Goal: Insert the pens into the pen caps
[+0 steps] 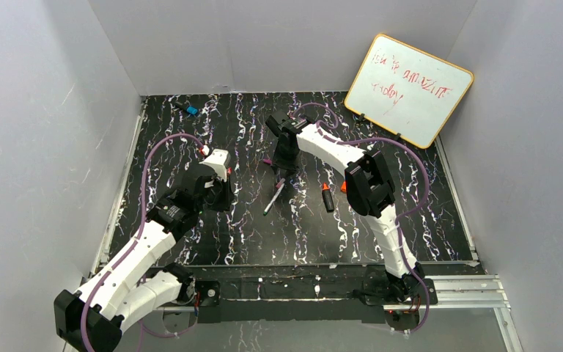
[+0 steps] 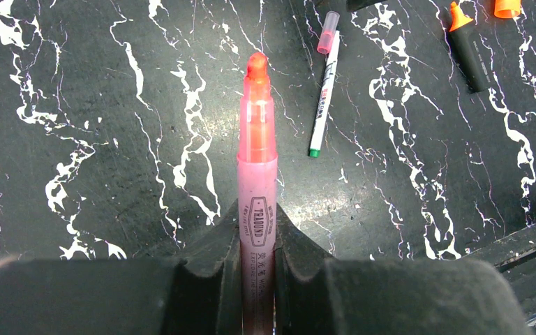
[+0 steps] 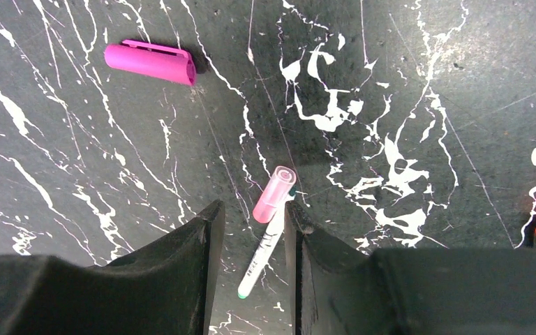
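My left gripper point(image 2: 257, 234) is shut on the pink pen point(image 2: 257, 160), whose orange tip points away over the mat. In the right wrist view my right gripper point(image 3: 251, 209) is open above the white pen point(image 3: 262, 259). The pale pink cap point(image 3: 273, 194) lies at that pen's far end, and both rest on the mat, seen between the jaws and not gripped. The magenta cap point(image 3: 151, 61) lies to the upper left. The black marker point(image 2: 469, 47) with its orange end and the orange cap point(image 2: 507, 7) lie to the right. From above, the white pen point(image 1: 273, 196) lies mid-mat.
A small black piece with a blue end point(image 1: 188, 109) lies at the mat's far left. A whiteboard point(image 1: 408, 88) leans against the back right wall. Grey walls enclose the black marbled mat point(image 1: 190, 235).
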You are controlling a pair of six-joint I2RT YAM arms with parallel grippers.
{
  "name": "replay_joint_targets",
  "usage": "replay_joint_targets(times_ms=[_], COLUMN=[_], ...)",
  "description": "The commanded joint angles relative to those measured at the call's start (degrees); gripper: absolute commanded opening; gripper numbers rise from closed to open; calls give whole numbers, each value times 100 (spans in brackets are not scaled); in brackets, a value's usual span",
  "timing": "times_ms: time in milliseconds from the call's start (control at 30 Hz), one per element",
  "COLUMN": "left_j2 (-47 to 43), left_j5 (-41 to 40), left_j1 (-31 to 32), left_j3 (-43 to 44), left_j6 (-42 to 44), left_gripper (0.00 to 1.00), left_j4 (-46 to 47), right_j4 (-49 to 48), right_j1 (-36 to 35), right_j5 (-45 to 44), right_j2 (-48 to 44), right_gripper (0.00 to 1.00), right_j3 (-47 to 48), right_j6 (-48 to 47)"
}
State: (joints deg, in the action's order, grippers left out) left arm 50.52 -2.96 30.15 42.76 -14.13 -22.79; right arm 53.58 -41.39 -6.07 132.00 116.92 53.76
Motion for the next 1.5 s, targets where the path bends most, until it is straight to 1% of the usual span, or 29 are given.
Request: replay_joint_targets(times_ms=[0,933,1000,1100,1467], left_j2=[-69,-113,-105,-104,-65], left_j5=[-34,-124,-131,-133,-122], left_j1=[-18,-18,-18,-18,-18], left_j3=[127,136,136,136,132], left_j6=[-2,8,7,15,7], left_gripper=[0,0,0,0,0], left_j4=[-92,-138,-143,-139,-139], right_j4=[188,-19,-30,-32,-102], right_j1=[-27,94,88,88,87], right_j5=[-127,-128,-89,-46,113], right_j2=[65,321,335,350,350], right_gripper=[45,39,36,34,34], right_j3=[244,-12,-3,-16,-200], right_j6=[-92,-181,-194,-203,-168])
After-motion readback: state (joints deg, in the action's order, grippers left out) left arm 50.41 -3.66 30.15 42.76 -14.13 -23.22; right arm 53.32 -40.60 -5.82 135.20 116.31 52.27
